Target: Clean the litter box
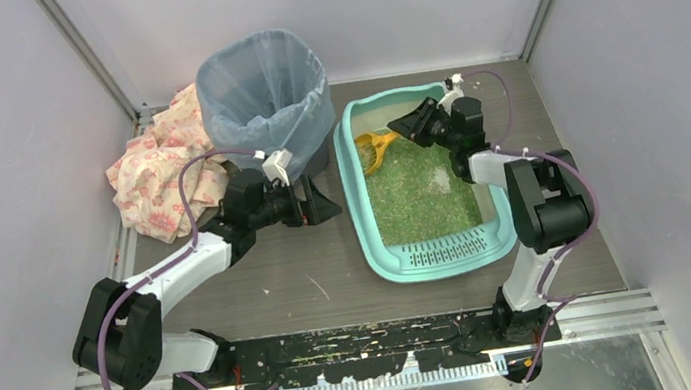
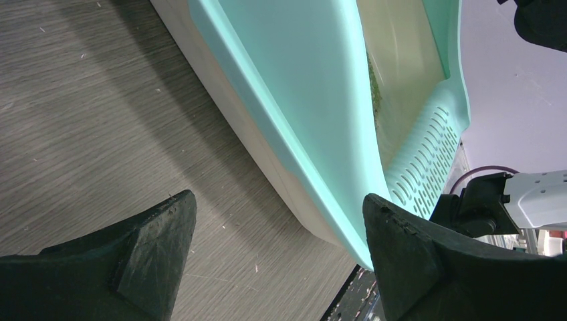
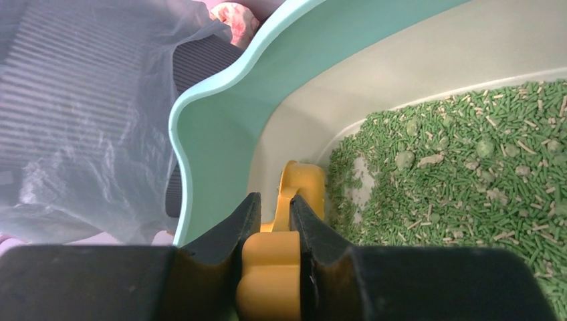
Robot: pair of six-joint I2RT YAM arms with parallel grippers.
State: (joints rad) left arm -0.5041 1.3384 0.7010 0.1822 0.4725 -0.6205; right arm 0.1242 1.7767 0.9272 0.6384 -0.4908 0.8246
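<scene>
Two arms are in play. The large teal-green rectangular plastic litter box (image 1: 445, 253) sits on the grey wood-grain desk (image 1: 262, 277), right of centre. Its slotted grate step is at the near end, and its far left corner is close to the blue-grey bag-lined round bin (image 1: 262, 90). Green pellet litter (image 1: 417, 191) covers most of its floor. A strip at the far end is bare and pale.

My right arm reaches over the far end of the box from the right. The right pincer (image 1: 408, 126) is clamped narrow on the handle of the small orange slotted plastic scoop (image 1: 374, 148). In the right wrist view the two black fingers (image 3: 227, 231) press on either side of the orange handle (image 3: 271, 281). The rest of the scoop runs ahead into the far left corner, along the inner wall at the edge of the pellets (image 3: 468, 180). Some pale clumps lie among the green. The translucent bag of the bin (image 3: 87, 120) hangs just outside the rim.

My left arm stretches across the desk toward the box from the left. The left pincer (image 1: 330, 202) is spread wide with nothing between its fingers. It is well above the desk, near the bin and just beside the box's left wall. From the left wrist camera I see that wall and rim (image 2: 301, 120) slanting ahead of the open fingers (image 2: 160, 234), but I cannot tell whether they touch it.

A crumpled cream cloth with a pink floral print (image 1: 157, 169) lies at the far left, against the bin.
</scene>
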